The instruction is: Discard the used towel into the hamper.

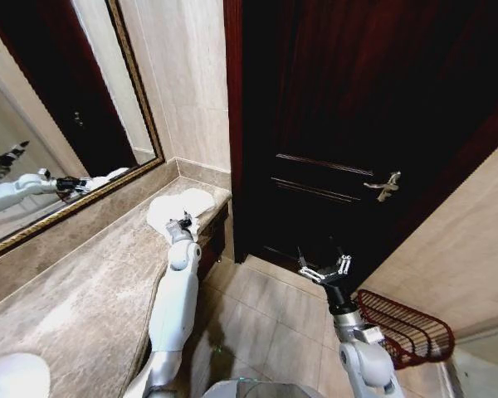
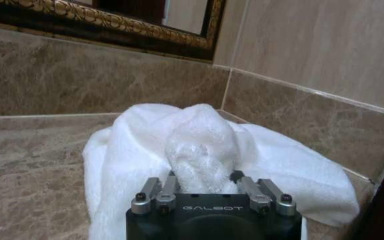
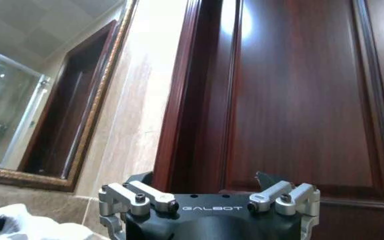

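Towel: white towel [image 1: 181, 209] lies crumpled at the far corner of the marble bench [image 1: 75, 290], centre-left of the head view, beneath the gilt-framed mirror [image 1: 58, 108].
Left pincer: left pincer [image 2: 202, 176] is closing on a raised fold of the towel [image 2: 199, 145], which bulges up between its fingers.
Right pincer: right pincer [image 1: 325, 267] hovers over the tiled floor [image 1: 266, 315] at lower centre, fingers spread open, facing the dark wooden door [image 1: 357, 124].
Hamper: reddish-brown wire hamper [image 1: 405, 327] sits at lower right, just beside the right arm, against the wall.
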